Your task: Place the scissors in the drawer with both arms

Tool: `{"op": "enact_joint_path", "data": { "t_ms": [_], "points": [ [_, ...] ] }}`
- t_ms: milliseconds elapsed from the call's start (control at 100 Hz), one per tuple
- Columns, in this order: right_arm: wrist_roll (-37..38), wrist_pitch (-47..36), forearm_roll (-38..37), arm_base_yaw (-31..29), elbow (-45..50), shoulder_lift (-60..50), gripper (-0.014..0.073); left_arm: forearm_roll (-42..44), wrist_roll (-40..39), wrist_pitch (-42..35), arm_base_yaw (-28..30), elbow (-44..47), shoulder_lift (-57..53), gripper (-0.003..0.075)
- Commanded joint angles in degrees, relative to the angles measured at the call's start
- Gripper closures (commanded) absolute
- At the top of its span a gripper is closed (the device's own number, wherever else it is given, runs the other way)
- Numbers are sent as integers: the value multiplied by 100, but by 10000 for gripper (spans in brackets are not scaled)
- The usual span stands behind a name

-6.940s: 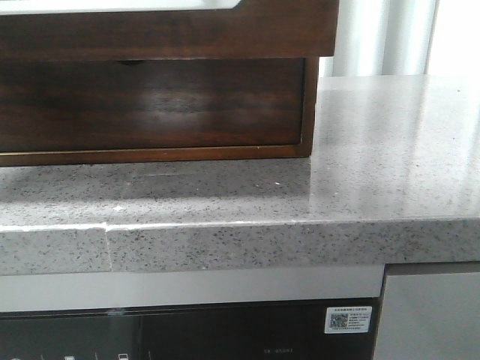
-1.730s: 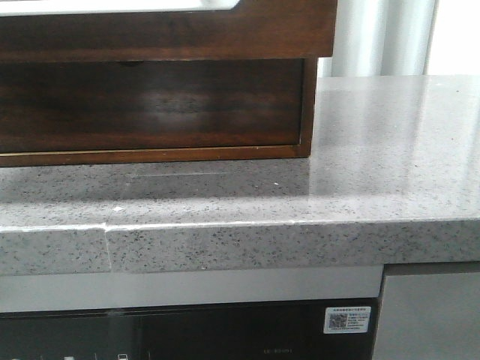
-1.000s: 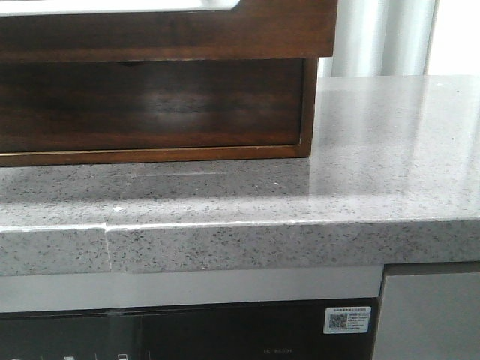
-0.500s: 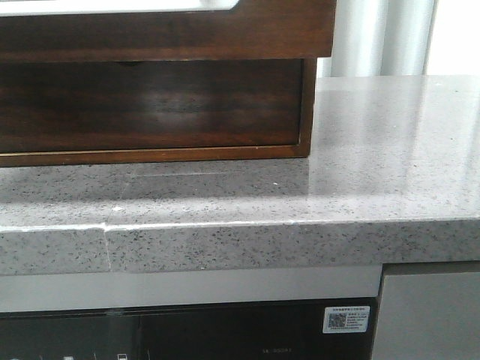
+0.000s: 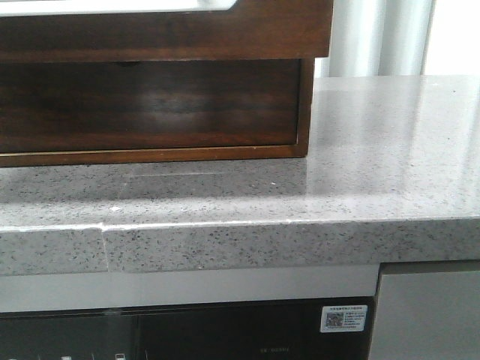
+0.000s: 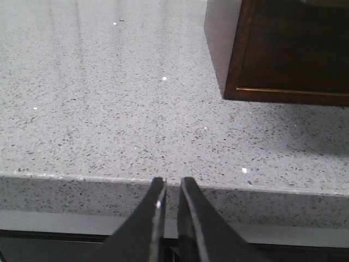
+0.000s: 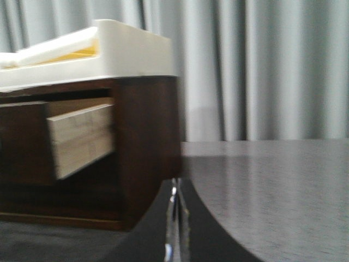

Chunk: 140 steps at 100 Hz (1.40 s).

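The left gripper [image 6: 168, 188] hangs at the front edge of the worktop [image 6: 109, 109] with its fingertips almost together, a thin slit between them, and nothing in that slit. It touches nothing visible; the chest [image 6: 294, 49] stands well off to one side of it. The right gripper [image 7: 175, 191] has its jaws pressed together, and no object shows between them. It sits low over the worktop, just beside the corner of the chest.

The drawer [image 7: 82, 139] stands partly pulled out of the chest in the right wrist view, its pale wooden side wall exposed. In the front view its dark front panel [image 5: 165, 30] overhangs the lower drawer [image 5: 150, 101]. A white tray [image 7: 125, 52] rests on top of the chest.

The scissors appear in none of the three views. Their location cannot be determined: the interior of the drawer is hidden from every camera, and no scissors lie on the visible worktop.

Judgement: with both grippers empty and the drawer out, the task is either before the pick-up or at the closing stage; the views do not settle which. If the scissors are already inside, the next move calls for a flat, square push on the drawer front, with the fingers kept clear of the chest frame.
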Motion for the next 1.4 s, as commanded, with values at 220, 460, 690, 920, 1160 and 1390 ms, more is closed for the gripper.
{"op": "enact_joint_path", "data": {
  "t_ms": [220, 460, 690, 920, 1160, 1390],
  "points": [
    [91, 1084, -111, -1493, 53, -371, 718, -47, -2, -304, -2, 77, -190, 717],
    [1, 2540, -66, -1698, 63, -551, 718, -47, -2, -304, -2, 77, -190, 717],
    [-802, 3161, 550, -1698, 63, -551, 718, -47, -2, -304, -2, 77, -190, 717],
    [-990, 3161, 550, -1698, 63, -551, 718, -47, -2, -304, -2, 77, -190, 717],
    [-990, 3161, 550, -1698, 63, -551, 718, -47, -2, -304, -2, 77, -190, 717],
    [-990, 3161, 550, -1698, 63, -551, 718, -47, -2, -304, -2, 77, -190, 717]
  ]
}}
